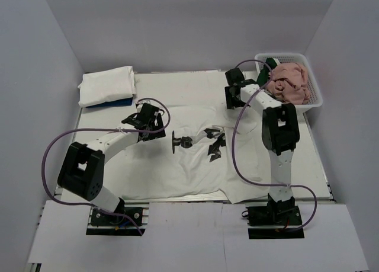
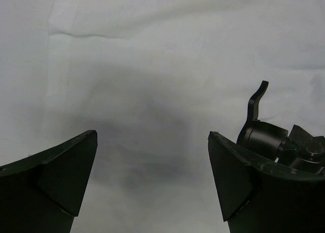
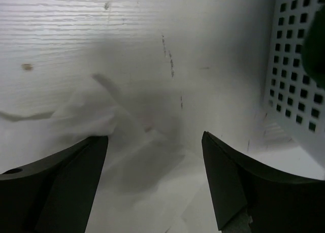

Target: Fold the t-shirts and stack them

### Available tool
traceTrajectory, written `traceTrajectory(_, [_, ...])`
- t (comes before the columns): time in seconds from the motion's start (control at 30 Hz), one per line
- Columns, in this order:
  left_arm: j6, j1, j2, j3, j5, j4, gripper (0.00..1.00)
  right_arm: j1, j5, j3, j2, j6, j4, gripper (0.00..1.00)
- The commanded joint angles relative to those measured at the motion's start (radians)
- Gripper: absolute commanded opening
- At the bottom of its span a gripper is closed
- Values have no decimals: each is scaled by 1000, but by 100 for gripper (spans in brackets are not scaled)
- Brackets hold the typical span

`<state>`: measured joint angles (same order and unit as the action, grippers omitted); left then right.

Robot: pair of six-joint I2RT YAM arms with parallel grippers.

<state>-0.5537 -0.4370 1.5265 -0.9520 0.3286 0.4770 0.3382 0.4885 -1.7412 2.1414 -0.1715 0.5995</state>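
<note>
Left fingers stand apart and empty, the spread white cloth t-shirt with dark robot-arm print lying directly beneath them. Right fingers, also apart, hang over its rumpled edge, with the white plastic mesh basket just right of them. Closing too shallow could pinch one layer only, skewing the fold; drifting right could snag the basket.

Green t-shirt — mostly under pink t-shirt
</note>
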Motion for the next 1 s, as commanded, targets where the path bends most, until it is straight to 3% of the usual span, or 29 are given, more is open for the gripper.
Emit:
traceTrajectory(0.0, [44, -2, 4, 1, -37, -52, 100, -36, -45, -77, 57, 151, 43, 79])
traceTrajectory(0.13, [67, -2, 49, 10, -37, -52, 100, -50, -149, -106, 121, 204, 43, 77])
traceTrajectory(0.2, [67, -2, 79, 10, -37, -52, 100, -56, -227, -104, 146, 205, 40, 68])
traceTrajectory(0.23, [67, -2, 90, 1, -37, -52, 100, -59, -244, -101, 152, 202, 36, 53])
traceTrajectory(0.3, [57, -2, 122, -8, -37, -43, 100, -67, -315, -84, 161, 178, 36, 35])
traceTrajectory(0.33, [57, 7, 133, -17, -37, -43, 100, -67, -339, -78, 163, 178, 31, 22])
traceTrajectory(0.43, [57, 7, 156, -18, -37, -43, 100, -83, -447, -34, 153, 130, -9, 0])
traceTrajectory(0.6, [57, 7, 156, -27, -37, -34, 100, -109, -426, -18, 138, 70, -74, 0])
traceTrajectory(0.8, [47, 7, 156, -27, -37, -34, 100, -108, -441, 118, -95, 55, -274, 0])
traceTrajectory(0.87, [47, 7, 166, -27, -37, -43, 100, -110, -523, 129, -153, 96, -297, 0])
traceTrajectory(0.9, [47, 7, 166, -18, -37, -52, 100, -110, -557, 121, -156, 101, -285, 8])
traceTrajectory(0.97, [47, 7, 185, -18, -37, -52, 100, -104, -590, 103, -143, 99, -230, 37])
